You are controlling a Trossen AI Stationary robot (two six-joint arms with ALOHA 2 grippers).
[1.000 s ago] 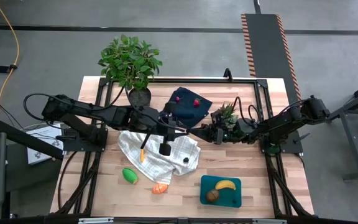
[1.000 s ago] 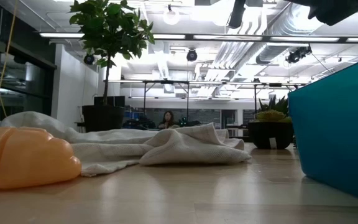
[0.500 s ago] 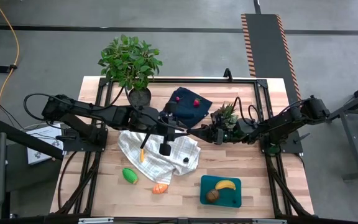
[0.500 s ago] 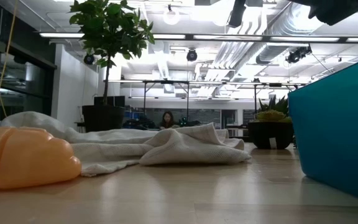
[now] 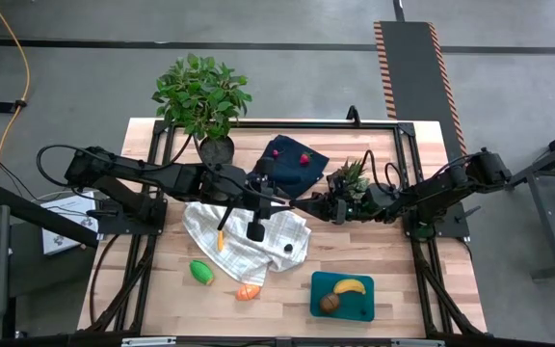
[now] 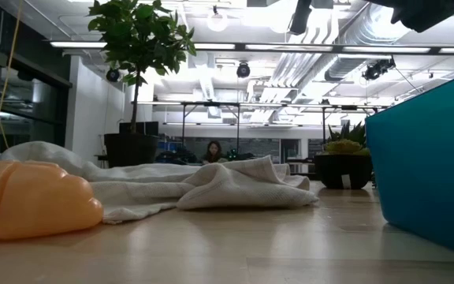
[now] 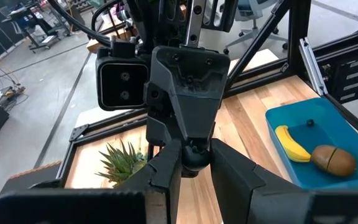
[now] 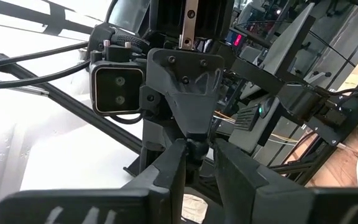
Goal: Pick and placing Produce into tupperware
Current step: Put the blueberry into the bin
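Both arms meet nose to nose over the middle of the desk (image 5: 162,299). The left tool (image 5: 279,196) and the right tool (image 5: 318,205) almost touch tip to tip, each with its fingers drawn nearly together on nothing.

The tupperware (image 5: 359,306) sits by the front edge toward the right corner, already holding the banana (image 5: 350,285) and the brown round one (image 5: 329,303). The green piece (image 5: 200,272) and orange piece (image 5: 248,291) lie near the front edge left of the tupperware, below the white cloth (image 5: 287,234). They are on the left arm's side, so that arm looks nearer. The red berries (image 5: 303,158) rest on the navy cloth (image 5: 282,173) toward the back edge.
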